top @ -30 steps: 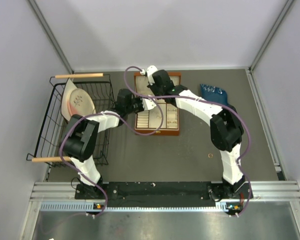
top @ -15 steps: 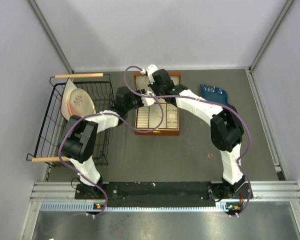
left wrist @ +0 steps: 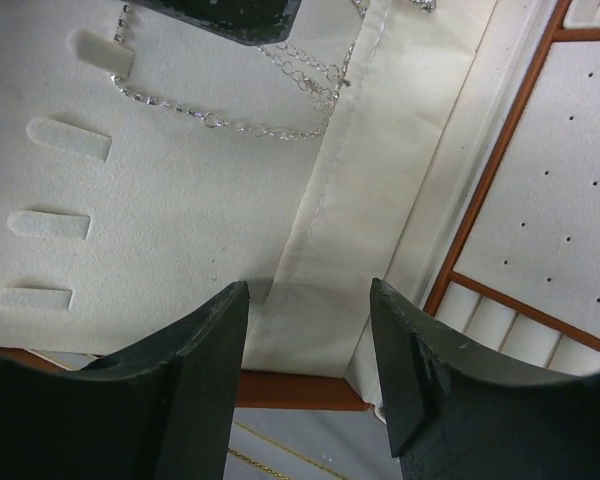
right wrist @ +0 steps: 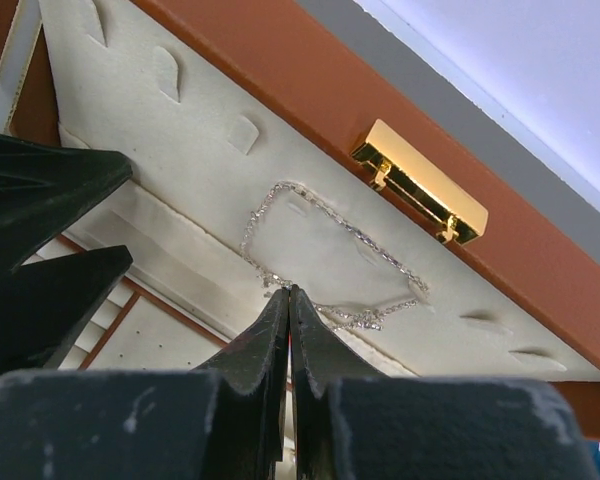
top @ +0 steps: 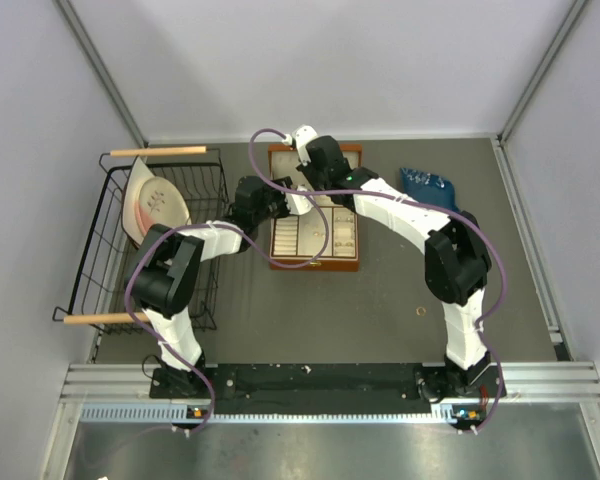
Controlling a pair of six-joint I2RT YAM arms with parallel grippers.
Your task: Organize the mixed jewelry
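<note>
My right gripper (right wrist: 288, 290) has its two fingers pressed together, and their tips sit exactly on the chain necklace (right wrist: 365, 245). They seem to pinch one link of it, but from this angle I cannot say so with certainty. The silvery chain lies in a loose loop on the cream lining of the open lid of the wooden box (right wrist: 310, 110), just below the gold clasp (right wrist: 418, 182) and between the small cloth tabs. My left gripper (left wrist: 308, 290) is spread, with nothing between its fingers. It hovers over the fold of the lining near the hinge side, and the chain is a little beyond its tips. From above, one tiny ring (top: 420, 312) lies on the table (top: 380, 330), well apart from the box, near my right arm.
</note>
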